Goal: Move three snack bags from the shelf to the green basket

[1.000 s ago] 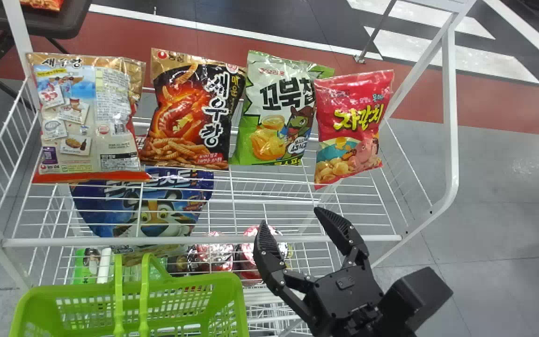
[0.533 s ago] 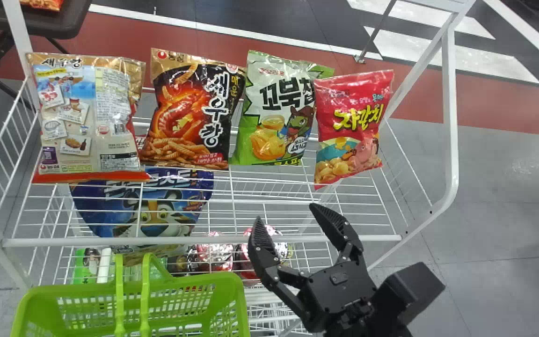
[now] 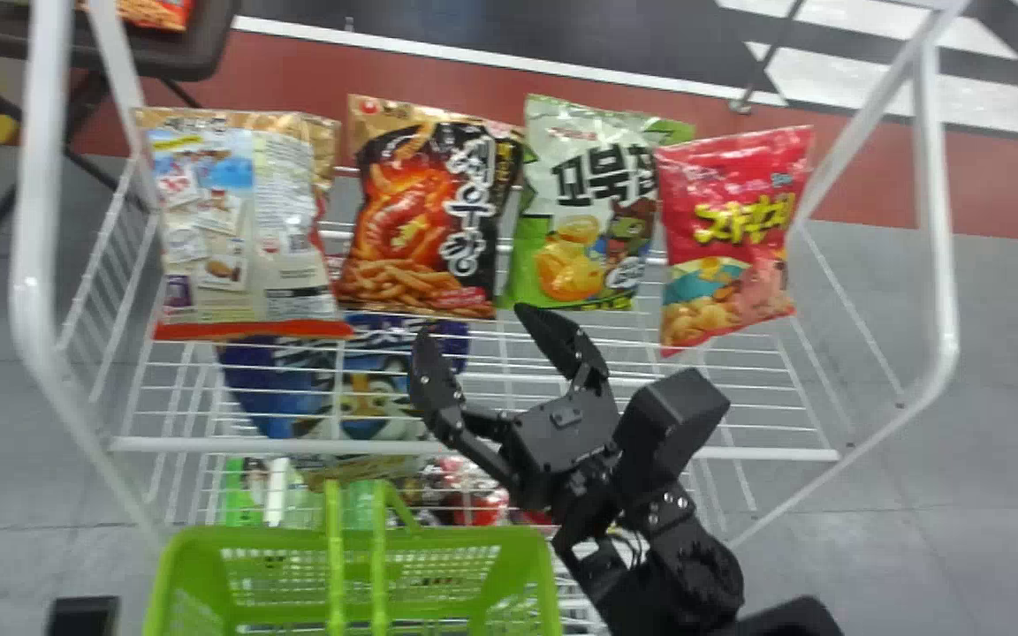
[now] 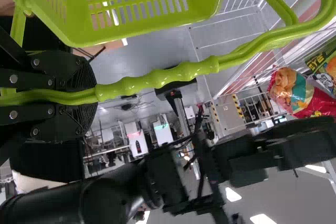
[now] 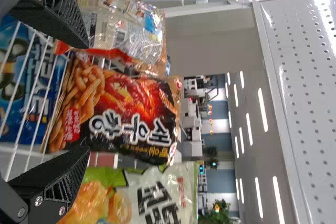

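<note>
Upon the upper tier of the white wire shelf (image 3: 765, 454), four snack bags are set side by side: a pale one turned back to front (image 3: 244, 221), a black one (image 3: 425, 212), a green one (image 3: 588, 212) and a red one (image 3: 730, 238). Their broad faces are presented to the robot, which probably eases gripping from the front. The green basket (image 3: 546, 583) is placed low before the shelf, presumably to shorten each transfer; the left gripper (image 4: 87, 96) is closed about its handle (image 4: 157, 78), likely to steady it. The right gripper (image 3: 476, 322) is spread wide and holds nothing, its opening directed at the black bag, the probable first choice. Compared with the earlier frames, the head view has shifted, so that shelf, bags and basket all appear farther to the right, their mutual arrangement unchanged. Relative to the shelf, the right gripper has moved leftward and inward, from before the gap between the green and red bags to just in front of the black one.
</note>
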### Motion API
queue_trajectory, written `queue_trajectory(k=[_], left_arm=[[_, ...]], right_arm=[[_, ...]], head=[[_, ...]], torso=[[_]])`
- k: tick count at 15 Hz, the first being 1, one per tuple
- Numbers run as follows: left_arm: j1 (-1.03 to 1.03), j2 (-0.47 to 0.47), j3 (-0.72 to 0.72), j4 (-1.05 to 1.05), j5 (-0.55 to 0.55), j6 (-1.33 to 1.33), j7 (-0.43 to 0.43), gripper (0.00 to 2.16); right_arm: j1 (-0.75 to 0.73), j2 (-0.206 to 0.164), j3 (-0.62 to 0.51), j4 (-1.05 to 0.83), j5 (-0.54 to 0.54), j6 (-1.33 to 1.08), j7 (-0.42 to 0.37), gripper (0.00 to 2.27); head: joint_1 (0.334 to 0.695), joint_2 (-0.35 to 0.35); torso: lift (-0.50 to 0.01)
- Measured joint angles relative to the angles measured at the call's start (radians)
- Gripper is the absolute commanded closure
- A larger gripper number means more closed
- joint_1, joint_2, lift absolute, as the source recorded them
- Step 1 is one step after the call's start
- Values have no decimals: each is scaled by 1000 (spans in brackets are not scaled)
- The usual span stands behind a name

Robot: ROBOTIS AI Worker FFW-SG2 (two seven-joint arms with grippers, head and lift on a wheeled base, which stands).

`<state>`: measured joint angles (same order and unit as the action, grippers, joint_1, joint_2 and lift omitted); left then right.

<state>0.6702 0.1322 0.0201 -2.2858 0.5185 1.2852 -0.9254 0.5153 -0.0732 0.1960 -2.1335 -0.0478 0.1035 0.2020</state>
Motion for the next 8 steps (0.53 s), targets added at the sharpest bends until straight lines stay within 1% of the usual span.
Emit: queue_trajectory(k=[1,2,6,7,8], left_arm=[[3,1,-1,-3,-1,0,3,2142],[6,2,-2,-7,-3,0,5,2142],[9,4,-6,-10,-5,0,10,2142],[8,5,-8,-10,-5,1,10,2142],[5,7,-11,-10,-5,1,10,2142]], right_arm=[[-57,3,24,38,-1,26,-2,127],[-113,5,47,70,-3,59,-4,127],[-289,14,131,171,-9,155,-11,127],[-329,19,151,198,-13,177,-12,127],[-367,26,168,222,-19,201,-13,127]], head=[[695,-148],[695,-97],[695,-14],[695,21],[695,37]], torso=[[-48],[-48],[-48],[-48],[-48]])
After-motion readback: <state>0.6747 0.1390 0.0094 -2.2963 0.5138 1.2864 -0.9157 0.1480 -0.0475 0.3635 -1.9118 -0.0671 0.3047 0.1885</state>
